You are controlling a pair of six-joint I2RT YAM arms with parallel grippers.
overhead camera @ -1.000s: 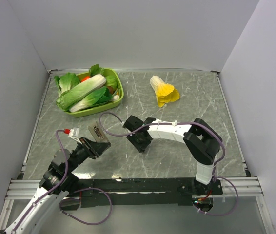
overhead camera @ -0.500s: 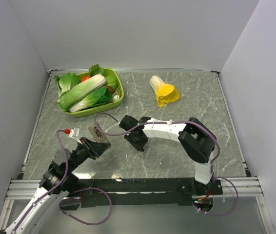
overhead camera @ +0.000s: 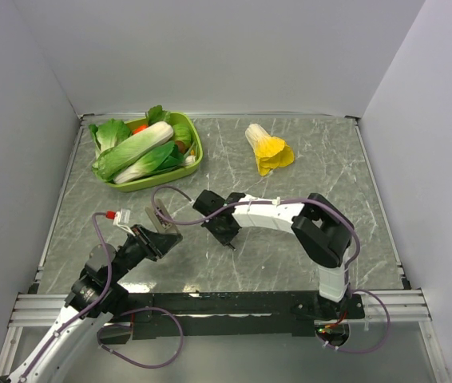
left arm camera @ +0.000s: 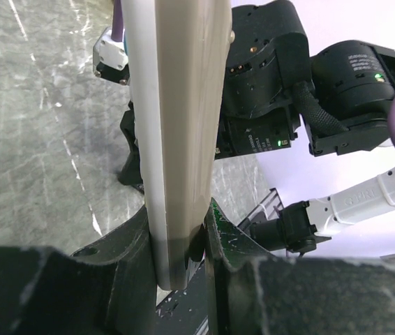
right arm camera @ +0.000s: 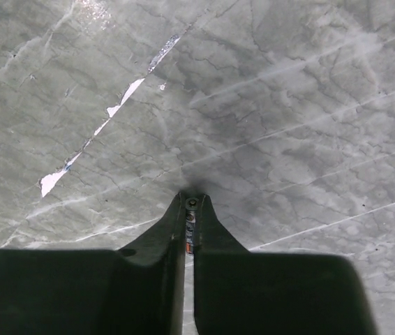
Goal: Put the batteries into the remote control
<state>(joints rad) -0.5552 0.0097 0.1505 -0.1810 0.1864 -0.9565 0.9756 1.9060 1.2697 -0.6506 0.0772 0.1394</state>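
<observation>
My left gripper is shut on the remote control and holds it raised above the table, left of centre. In the left wrist view the remote stands as a long bar showing its white edge and beige back, its lower end clamped between the fingers. My right gripper points down at the marble table just right of the remote. Its fingers are shut on a thin dark battery, whose metal end shows at the fingertips close above the table.
A green tray full of toy greens sits at the back left. A yellow-and-white toy cabbage lies at the back middle. White walls close the table on three sides. The right arm's wrist hangs close behind the remote.
My right gripper has shifted slightly left toward the remote and closed its fingers on the battery. The left arm and the remote have stayed still.
</observation>
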